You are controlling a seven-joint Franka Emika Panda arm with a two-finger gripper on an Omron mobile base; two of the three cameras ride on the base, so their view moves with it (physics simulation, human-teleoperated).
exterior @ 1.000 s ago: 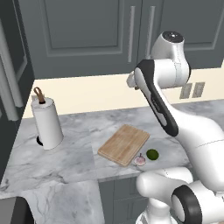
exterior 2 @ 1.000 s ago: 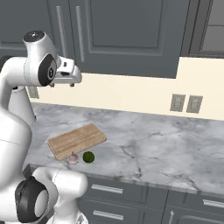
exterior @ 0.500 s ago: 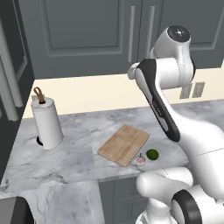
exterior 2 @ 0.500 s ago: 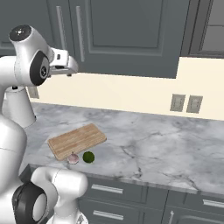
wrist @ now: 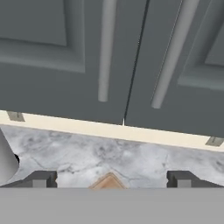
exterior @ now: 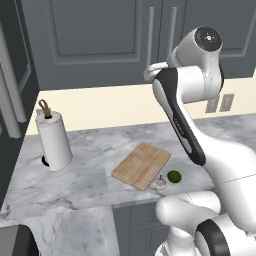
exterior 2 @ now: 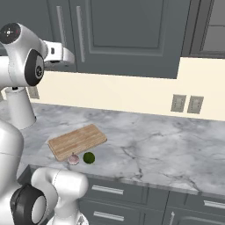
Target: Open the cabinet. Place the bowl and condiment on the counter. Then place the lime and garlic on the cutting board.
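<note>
The cabinet (exterior: 100, 40) has both panelled doors shut, its two silver handles (wrist: 107, 48) side by side at the middle seam. My gripper (wrist: 111, 180) is open and empty, raised in front of the doors just below the handles, and also seen as the gripper (exterior: 147, 74) (exterior 2: 72, 58). On the counter (exterior: 90, 170) lies the cutting board (exterior: 141, 165) (exterior 2: 77, 140). The garlic (exterior: 160, 183) (exterior 2: 73, 159) and the lime (exterior: 174, 176) (exterior 2: 89, 157) rest on the marble beside the board's near edge. The bowl and the condiment are hidden.
A white paper towel roll (exterior: 54, 140) stands at the counter's left. A tall dark unit (exterior: 10, 75) rises at the far left. Two wall outlets (exterior 2: 186, 104) sit on the cream backsplash. Drawer fronts (exterior 2: 132, 197) run under the counter edge.
The arm has lifted the hand higher and farther from the cabinet doors. The gripper stayed open. Board, lime and garlic have not moved.
</note>
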